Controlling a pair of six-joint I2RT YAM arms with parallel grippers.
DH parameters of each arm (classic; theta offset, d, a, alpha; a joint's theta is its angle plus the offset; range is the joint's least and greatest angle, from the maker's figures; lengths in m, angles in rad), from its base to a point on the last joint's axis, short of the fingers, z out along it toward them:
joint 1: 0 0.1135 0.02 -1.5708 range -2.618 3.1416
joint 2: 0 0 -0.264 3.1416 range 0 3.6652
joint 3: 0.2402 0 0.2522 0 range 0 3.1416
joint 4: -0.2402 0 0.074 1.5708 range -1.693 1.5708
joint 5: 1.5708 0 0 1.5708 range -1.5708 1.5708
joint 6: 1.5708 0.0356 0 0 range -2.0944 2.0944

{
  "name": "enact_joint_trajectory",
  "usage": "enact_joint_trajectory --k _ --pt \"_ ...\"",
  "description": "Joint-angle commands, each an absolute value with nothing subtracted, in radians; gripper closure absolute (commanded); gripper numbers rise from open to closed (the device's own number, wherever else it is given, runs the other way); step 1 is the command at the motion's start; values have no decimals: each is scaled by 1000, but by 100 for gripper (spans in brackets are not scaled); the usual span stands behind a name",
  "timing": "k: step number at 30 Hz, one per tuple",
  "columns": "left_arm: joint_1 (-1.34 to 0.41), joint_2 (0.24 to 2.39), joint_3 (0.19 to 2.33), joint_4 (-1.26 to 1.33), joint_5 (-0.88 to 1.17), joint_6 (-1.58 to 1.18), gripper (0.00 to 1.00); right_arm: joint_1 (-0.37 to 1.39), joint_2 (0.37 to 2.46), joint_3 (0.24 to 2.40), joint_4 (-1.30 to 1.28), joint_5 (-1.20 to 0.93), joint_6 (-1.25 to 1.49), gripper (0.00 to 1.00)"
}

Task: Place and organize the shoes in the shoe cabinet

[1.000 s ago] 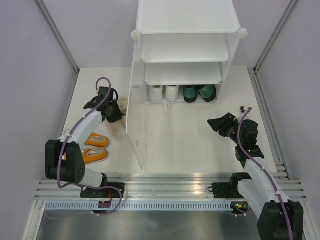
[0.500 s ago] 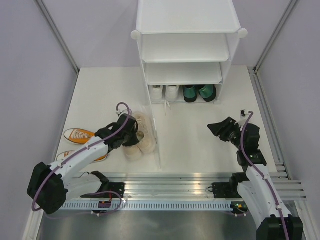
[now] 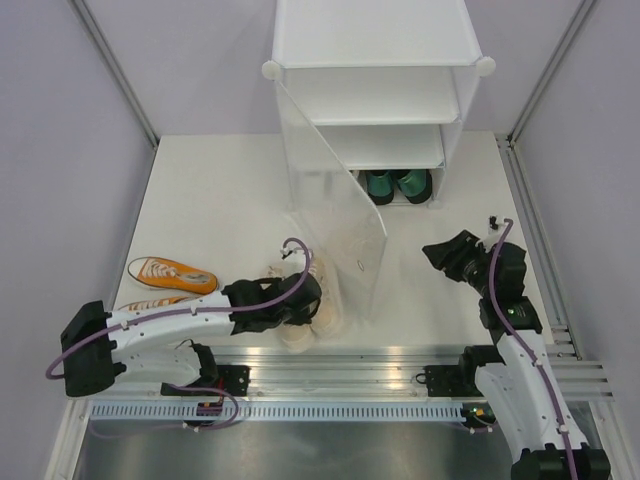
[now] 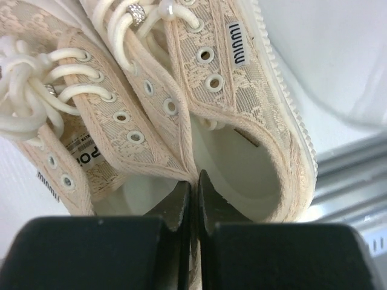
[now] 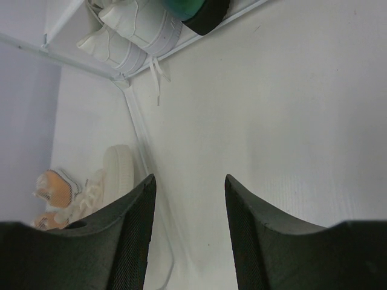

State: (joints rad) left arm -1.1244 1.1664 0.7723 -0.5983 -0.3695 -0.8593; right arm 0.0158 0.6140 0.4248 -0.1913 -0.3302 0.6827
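Cream sneakers prob light, soft; collars floppy. L claw clamped on both inner collars; R claw parted, empty.

Lilac walls, white tabletop, aluminium rail; light seemingly even.

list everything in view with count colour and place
cream lace-up sneakers: 2, cream, near table edge, left of centre
orange canvas sneakers: 2, orange with white soles, table's left side
dark green heels: 2, dark green, cabinet's bottom tier, right
white sneakers: 2, white, bottom tier, left of the heels
shoe cabinet: 1, white, far centre
translucent panel: 1, clear, slanting forward from cabinet's left corner
table: 1, white
left gripper: 1, black, shut on the cream sneakers
right gripper: 1, black, open, empty, right of cabinet front
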Motion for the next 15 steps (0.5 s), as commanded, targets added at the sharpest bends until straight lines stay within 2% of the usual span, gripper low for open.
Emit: enact_joint_trajectory --k 1,9,15 --pt "-1232 1080 877 -499 -506 -891 98 12 591 511 -251 -301 664 46" --pt "-1469 1161 992 -511 -485 -789 98 12 552 682 -402 -209 672 44" --pt "-1565 1330 1143 -468 -482 -632 98 12 545 888 -601 21 677 38"
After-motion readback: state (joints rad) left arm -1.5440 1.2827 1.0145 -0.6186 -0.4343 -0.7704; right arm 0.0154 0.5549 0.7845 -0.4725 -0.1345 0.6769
